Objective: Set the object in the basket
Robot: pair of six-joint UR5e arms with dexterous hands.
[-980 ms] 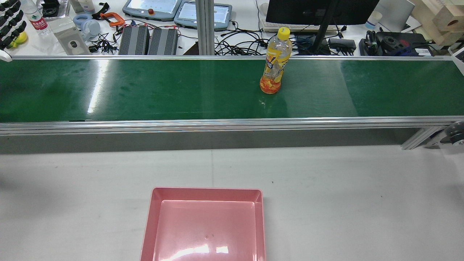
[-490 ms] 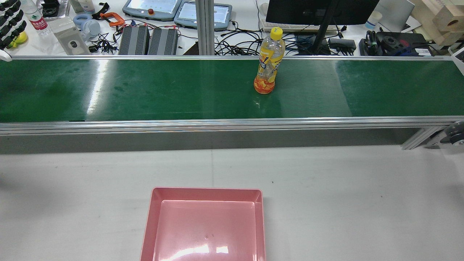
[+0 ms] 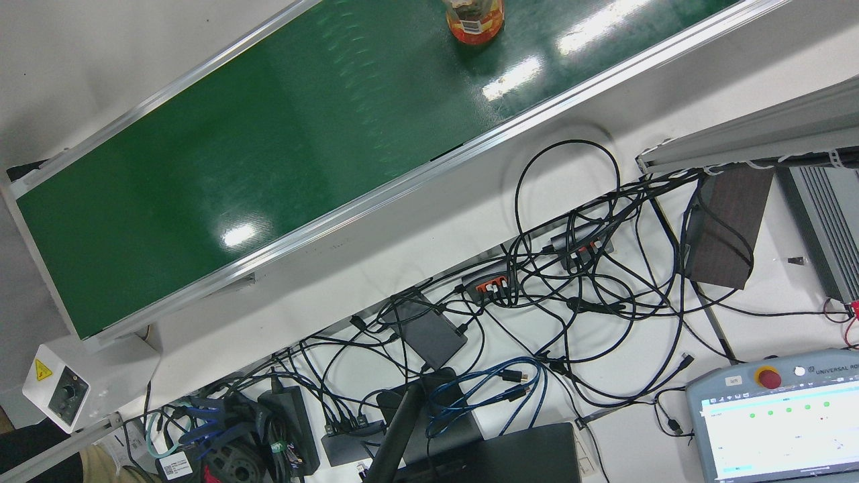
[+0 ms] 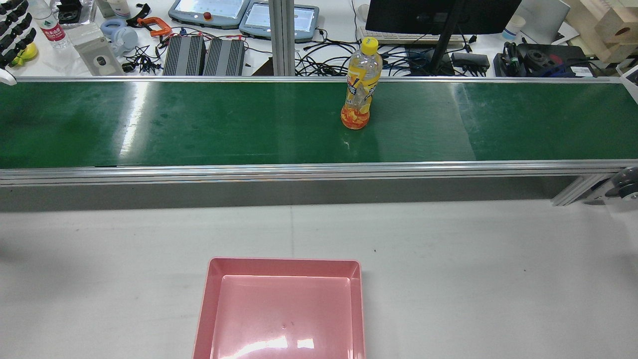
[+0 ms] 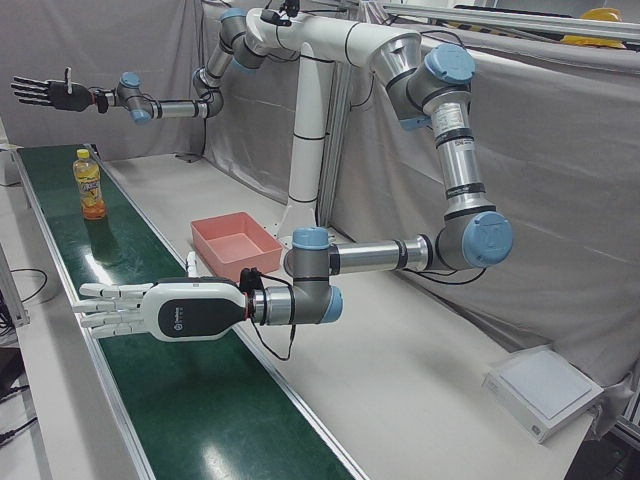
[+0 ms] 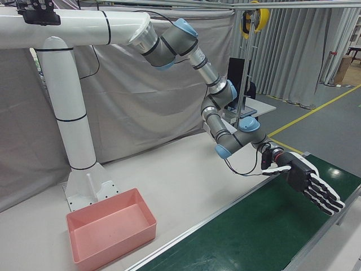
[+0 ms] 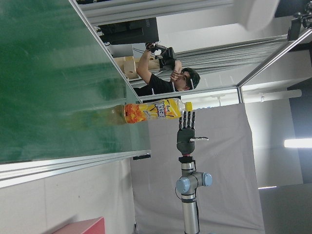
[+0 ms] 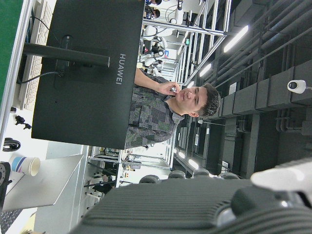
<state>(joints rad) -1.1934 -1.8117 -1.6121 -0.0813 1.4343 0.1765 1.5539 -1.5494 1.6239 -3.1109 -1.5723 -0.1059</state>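
Observation:
A clear bottle (image 4: 360, 85) with a yellow cap and an orange and yellow label stands upright on the green conveyor belt (image 4: 199, 124), right of the middle. The left-front view also shows the bottle (image 5: 90, 185), far down the belt. The pink basket (image 4: 284, 267) sits empty on the white table, nearer than the belt. My left hand (image 5: 130, 308) hovers flat over the belt's near end, open and holding nothing. My right hand (image 5: 45, 93) is raised beyond the bottle, fingers spread, open. The right-front view shows my left hand (image 6: 310, 183) above the belt.
An aluminium rail (image 4: 299, 172) edges the belt on the table side. Behind the belt lie a cable tangle (image 3: 570, 282), teach pendants (image 4: 209, 12) and a monitor (image 4: 438, 15). A control box (image 3: 60, 389) sits at one belt end. People stand beyond the station.
The bottle has travelled left along the belt, still upright. The basket and the visible part of the left hand have not moved.

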